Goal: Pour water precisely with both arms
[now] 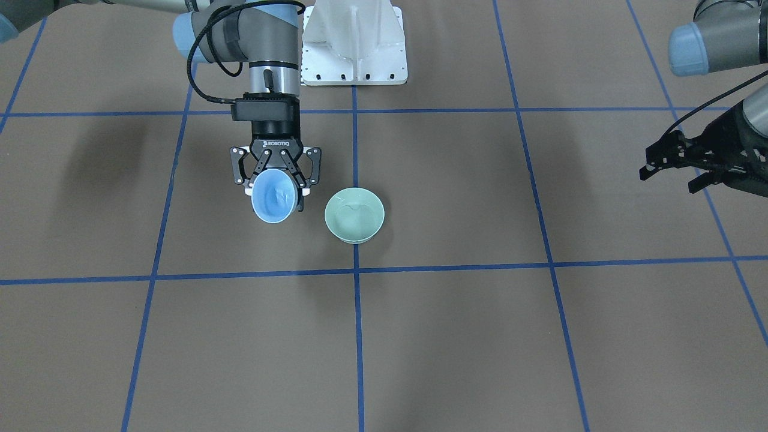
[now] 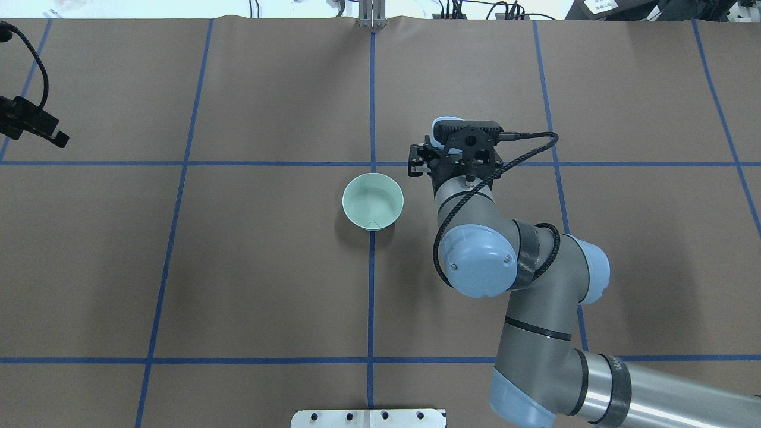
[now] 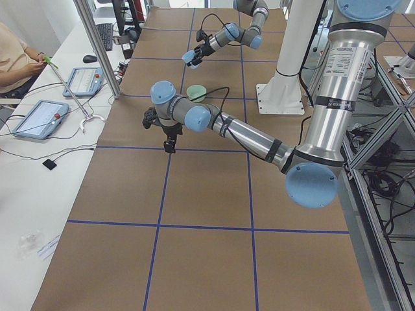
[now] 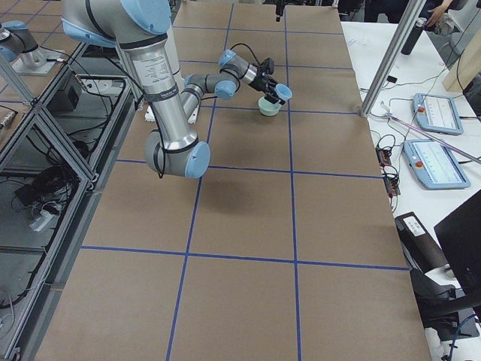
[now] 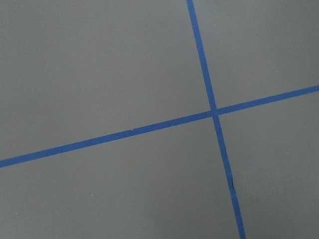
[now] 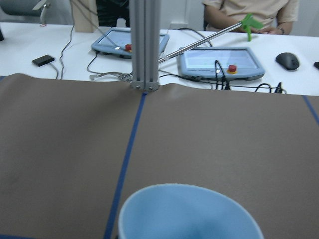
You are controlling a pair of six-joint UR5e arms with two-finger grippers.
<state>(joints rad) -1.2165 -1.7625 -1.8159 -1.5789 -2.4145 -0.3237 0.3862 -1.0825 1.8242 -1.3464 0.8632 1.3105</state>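
Water [image 1: 277,195], faint ripples, sits in small round glossy light-blue cup [image 1: 271,207] clamped in my right gripper [image 1: 275,191], just beside pale-green glossy bowl [image 1: 354,214]. Pour not begun, I judge; next: carry over bowl, tip slowly. My left gripper [image 1: 671,171] well apart from bowl, fingers spread, empty.

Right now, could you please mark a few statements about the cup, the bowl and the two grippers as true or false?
1. The right gripper is shut on the blue cup. True.
2. The left gripper holds the green bowl. False: the bowl stands on the table, and the left gripper is open and empty, far off to the side.
3. The blue cup is directly over the green bowl. False: it is off to one side of the bowl, with a gap between them.
4. The green bowl sits on a blue tape line. True.
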